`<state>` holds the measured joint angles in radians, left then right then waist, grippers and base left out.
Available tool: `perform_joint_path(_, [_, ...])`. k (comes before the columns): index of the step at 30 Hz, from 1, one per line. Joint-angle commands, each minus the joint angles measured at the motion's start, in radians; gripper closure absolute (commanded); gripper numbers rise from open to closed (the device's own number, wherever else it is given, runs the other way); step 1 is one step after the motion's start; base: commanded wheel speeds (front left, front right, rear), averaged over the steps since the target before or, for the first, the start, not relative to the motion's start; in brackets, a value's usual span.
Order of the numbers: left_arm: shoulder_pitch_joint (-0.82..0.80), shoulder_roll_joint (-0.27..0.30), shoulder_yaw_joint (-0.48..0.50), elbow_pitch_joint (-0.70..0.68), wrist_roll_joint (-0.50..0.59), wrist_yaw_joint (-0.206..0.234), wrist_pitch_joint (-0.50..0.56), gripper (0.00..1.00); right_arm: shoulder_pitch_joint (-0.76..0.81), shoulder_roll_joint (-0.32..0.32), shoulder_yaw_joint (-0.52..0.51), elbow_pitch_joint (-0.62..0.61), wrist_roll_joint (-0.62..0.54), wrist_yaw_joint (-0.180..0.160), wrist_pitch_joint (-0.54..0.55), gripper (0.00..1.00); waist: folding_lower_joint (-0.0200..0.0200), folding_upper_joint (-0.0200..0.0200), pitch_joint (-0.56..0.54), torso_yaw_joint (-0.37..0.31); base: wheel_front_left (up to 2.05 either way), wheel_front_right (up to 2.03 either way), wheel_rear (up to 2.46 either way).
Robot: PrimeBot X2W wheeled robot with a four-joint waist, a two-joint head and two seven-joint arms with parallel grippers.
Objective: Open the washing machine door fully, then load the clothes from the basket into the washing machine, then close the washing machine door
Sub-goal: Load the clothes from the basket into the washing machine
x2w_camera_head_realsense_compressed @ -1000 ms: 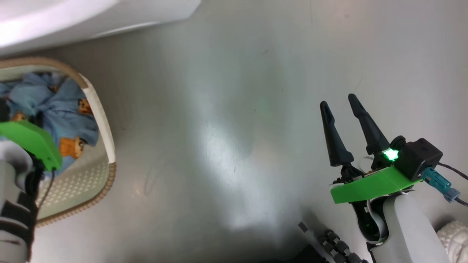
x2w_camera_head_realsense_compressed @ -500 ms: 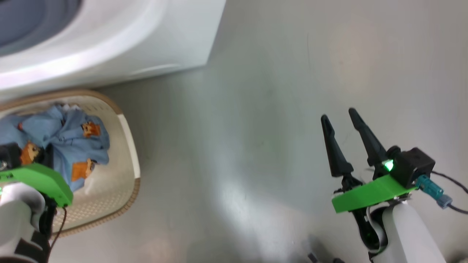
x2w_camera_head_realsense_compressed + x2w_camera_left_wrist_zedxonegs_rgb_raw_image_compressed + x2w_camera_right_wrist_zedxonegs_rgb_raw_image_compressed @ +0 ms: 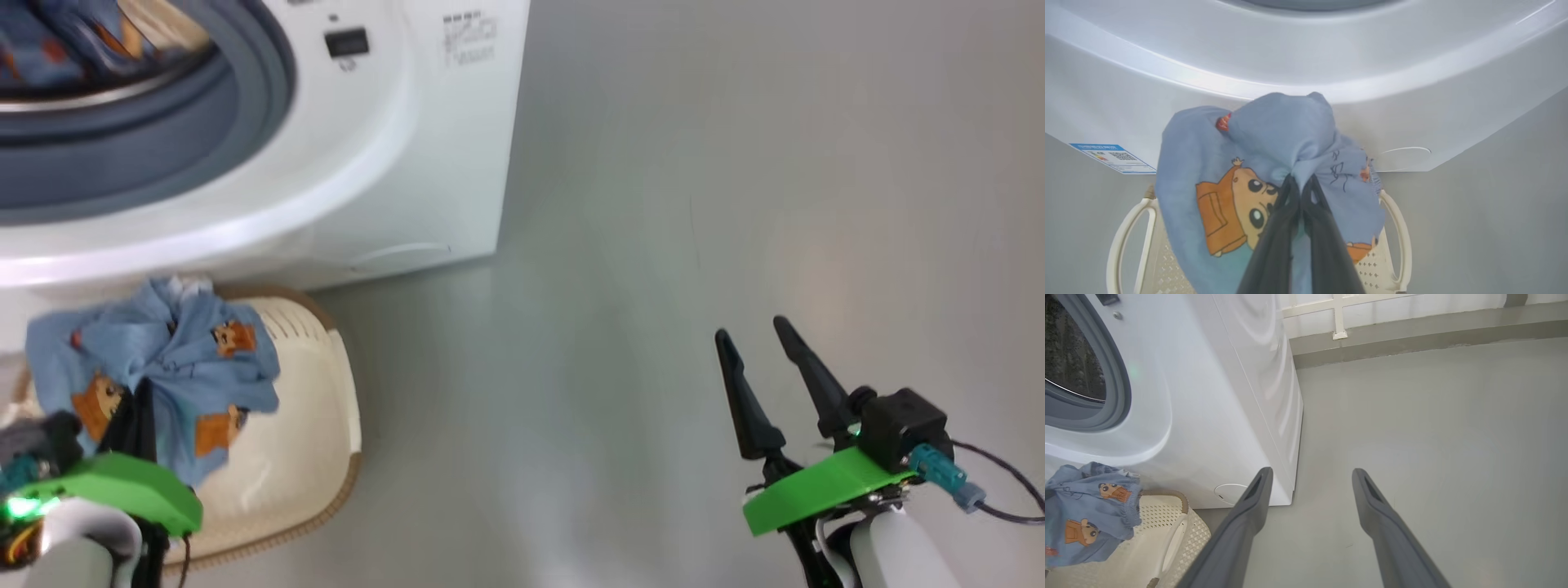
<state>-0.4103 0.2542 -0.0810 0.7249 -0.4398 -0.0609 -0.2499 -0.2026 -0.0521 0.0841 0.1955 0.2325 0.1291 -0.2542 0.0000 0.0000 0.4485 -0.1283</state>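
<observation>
My left gripper (image 3: 140, 400) is shut on a light-blue garment of the clothes (image 3: 175, 359), printed with orange cartoon figures, and holds it bunched above the cream basket (image 3: 326, 425). In the left wrist view the two dark fingers (image 3: 1274, 245) pinch the fabric (image 3: 1241, 155) in front of the washing machine (image 3: 1306, 61). More blue fabric (image 3: 41, 33) lies inside the drum, behind the grey-blue gasket (image 3: 163, 163). My right gripper (image 3: 751, 331) stands open over bare floor, nothing between its fingers (image 3: 1249, 506). The washing machine door is out of view.
The white washing machine (image 3: 1208, 396) fills the upper left, with its round flap (image 3: 1231, 494) low on the front and a blue label (image 3: 1112, 157). Grey floor (image 3: 653, 245) stretches to the right. A low wall ledge (image 3: 1412, 330) runs behind it.
The head camera has tilted up, bringing the washer's opening into view. My left gripper has lifted the blue garment out of the basket. The right gripper stays open.
</observation>
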Motion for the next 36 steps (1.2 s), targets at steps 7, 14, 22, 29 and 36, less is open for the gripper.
perform_joint_path(7, [0.169,-0.021,0.121,-0.261,0.068,0.034,-0.012,1.0,0.053,-0.01,0.032,0.003,-0.019,0.002,-0.008,0.0,0.0,0.0,-0.18,0.036,0.0,0.0,0.0])
perform_joint_path(14, [0.259,-0.057,0.171,-0.421,0.123,0.042,-0.012,1.0,0.074,-0.017,0.041,0.01,-0.007,0.002,-0.008,0.0,0.0,0.0,-0.247,0.051,0.0,0.0,0.0])
perform_joint_path(22, [0.349,-0.076,0.208,-0.543,0.176,0.044,-0.012,1.0,0.093,-0.028,0.068,0.004,-0.012,0.002,-0.008,0.0,0.0,0.0,-0.318,0.067,0.0,0.0,0.0])
perform_joint_path(29, [0.421,-0.095,0.221,-0.594,0.196,0.043,-0.012,1.0,0.11,-0.034,0.072,0.006,-0.01,0.002,-0.008,0.0,0.0,0.0,-0.367,0.077,0.0,0.0,0.0])
perform_joint_path(36, [0.475,-0.118,0.224,-0.629,0.211,0.044,-0.012,1.0,0.125,-0.034,0.069,-0.001,-0.015,0.002,-0.005,0.0,0.0,0.0,-0.393,0.086,0.0,0.0,0.0])
